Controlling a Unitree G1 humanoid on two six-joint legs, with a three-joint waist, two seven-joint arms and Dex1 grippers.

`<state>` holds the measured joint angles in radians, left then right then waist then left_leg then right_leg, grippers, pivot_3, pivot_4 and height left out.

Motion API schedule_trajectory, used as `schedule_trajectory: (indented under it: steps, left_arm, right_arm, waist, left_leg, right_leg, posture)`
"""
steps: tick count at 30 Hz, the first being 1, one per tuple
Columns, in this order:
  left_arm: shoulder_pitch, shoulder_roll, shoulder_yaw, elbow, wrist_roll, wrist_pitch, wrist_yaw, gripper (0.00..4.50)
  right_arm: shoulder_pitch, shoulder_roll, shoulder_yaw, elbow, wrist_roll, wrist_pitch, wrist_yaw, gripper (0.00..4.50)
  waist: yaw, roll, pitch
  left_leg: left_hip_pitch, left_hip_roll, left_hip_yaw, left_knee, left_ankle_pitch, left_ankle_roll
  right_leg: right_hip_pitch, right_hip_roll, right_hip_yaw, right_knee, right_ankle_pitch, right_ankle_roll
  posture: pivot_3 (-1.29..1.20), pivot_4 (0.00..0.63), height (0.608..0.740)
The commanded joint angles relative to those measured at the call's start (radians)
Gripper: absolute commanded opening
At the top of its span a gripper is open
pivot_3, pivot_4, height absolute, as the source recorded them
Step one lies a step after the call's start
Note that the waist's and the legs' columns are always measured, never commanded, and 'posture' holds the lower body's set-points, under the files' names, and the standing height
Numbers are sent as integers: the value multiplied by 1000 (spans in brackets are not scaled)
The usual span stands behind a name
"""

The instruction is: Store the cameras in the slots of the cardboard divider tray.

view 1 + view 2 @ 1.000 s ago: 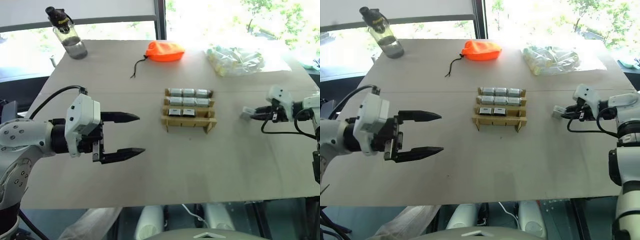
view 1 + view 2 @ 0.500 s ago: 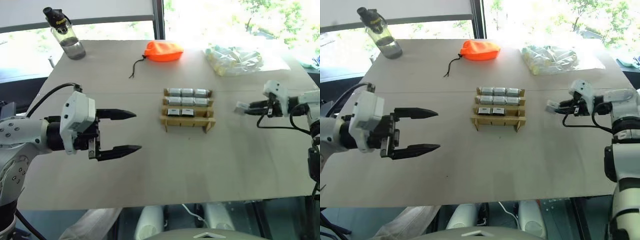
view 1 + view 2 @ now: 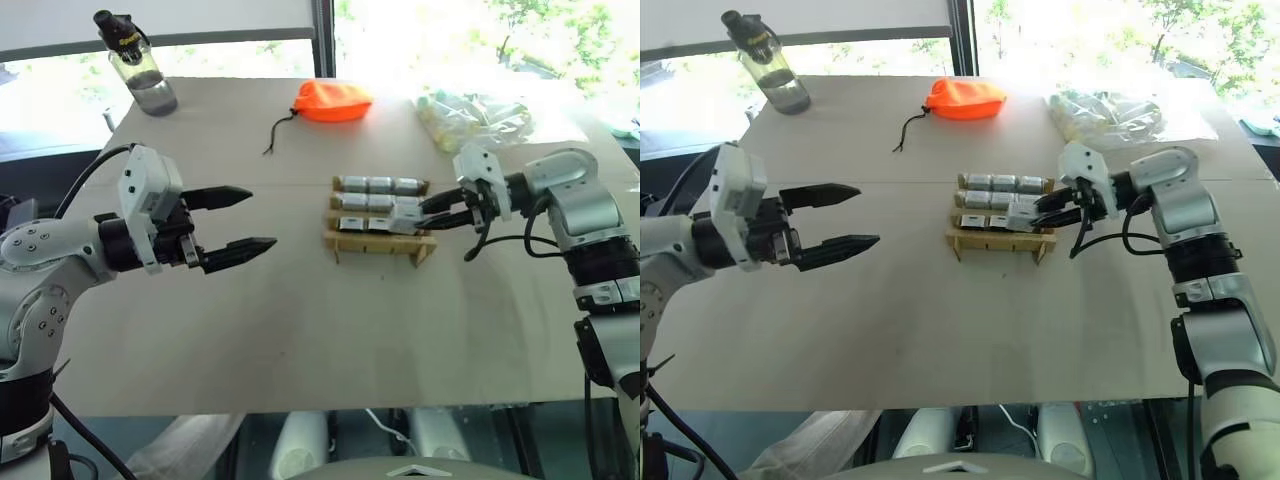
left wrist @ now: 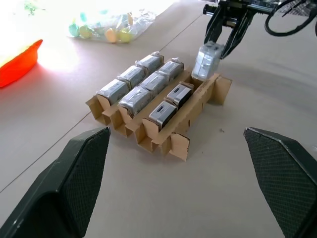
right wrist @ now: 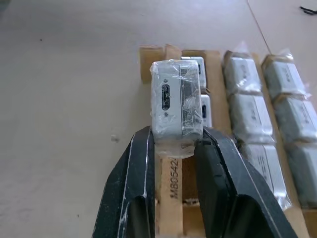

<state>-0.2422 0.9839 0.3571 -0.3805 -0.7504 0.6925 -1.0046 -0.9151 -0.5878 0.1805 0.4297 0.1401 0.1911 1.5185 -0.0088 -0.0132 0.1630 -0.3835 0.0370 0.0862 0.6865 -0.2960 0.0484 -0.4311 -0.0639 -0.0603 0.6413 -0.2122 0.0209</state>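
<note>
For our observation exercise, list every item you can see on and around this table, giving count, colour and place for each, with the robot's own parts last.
Cardboard divider tray: one, tan-brown, table centre.
Cameras in the tray: eight, silver-grey; three in each of the two far rows, two in the nearest row.
Held camera: one, silver-grey, wrapped in clear film, above the tray's right end.
Pouch: one, orange with dark drawstring, far centre.
Clear bag: one, with pale rolls inside, far right.
Water bottle: one, clear with black cap, far left corner.
Table: one, beige.
Left gripper: black fingers, open, left of the tray, holding nothing.
Right gripper: black fingers, shut on the held camera.
</note>
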Motion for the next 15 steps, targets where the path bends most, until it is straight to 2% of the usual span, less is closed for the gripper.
schedule_trajectory:
  steps: [1, 15]
  left_arm:
    - [-12, 1, 7, -15, -14, -3, 3, 4500]
    - [12, 7, 16, -33, -15, -4, -4, 4500]
  right_arm:
    - [-16, 6, 15, 41, -33, -98, -26, 610]
    - [-75, -13, 35, 239, -84, -221, -24, 610]
  waist:
    - [-2, 0, 0]
    - [-5, 0, 0]
  left_leg:
    - [0, 0, 0, 0, 0, 0]
    - [1, 1, 1, -1, 0, 0]
  right_leg:
    - [0, 0, 0, 0, 0, 0]
    - [0, 1, 1, 0, 0, 0]
  posture:
    - [0, 150, 740]
    - [0, 150, 740]
